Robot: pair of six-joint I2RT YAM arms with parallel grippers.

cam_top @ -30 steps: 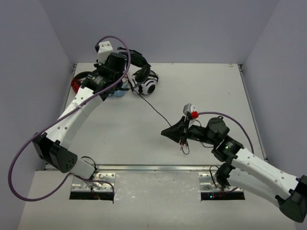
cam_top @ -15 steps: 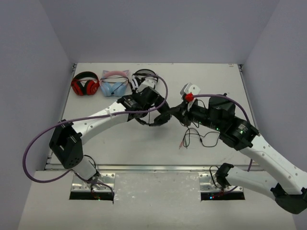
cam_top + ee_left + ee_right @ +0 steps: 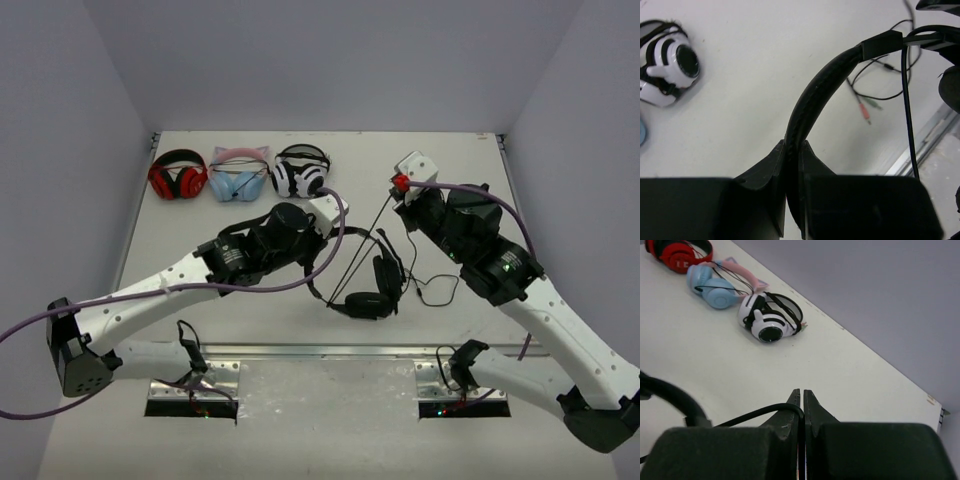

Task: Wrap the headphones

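Observation:
The all-black headphones (image 3: 373,288) hang at the table's front centre, held by the headband. My left gripper (image 3: 338,238) is shut on the headband (image 3: 820,85), which runs up and right from between my fingers (image 3: 794,150). The thin black cable (image 3: 372,228) stretches from the headset up to my right gripper (image 3: 394,204), which is raised behind it. In the right wrist view my right gripper (image 3: 801,401) is shut on the cable (image 3: 755,415), which loops out to the left. The cable's loose end (image 3: 436,290) lies on the table with its pink and green plugs (image 3: 866,107).
Red-and-black headphones (image 3: 179,175), blue-and-pink headphones (image 3: 238,177) and black-and-white headphones (image 3: 299,172) lie in a row at the back left. The black-and-white pair also shows in the left wrist view (image 3: 670,60) and the right wrist view (image 3: 770,320). A metal rail (image 3: 320,351) edges the table's front.
My left gripper carried the black headphones from the back left to the front centre. My right gripper rose and moved back with the cable, pulling it taut.

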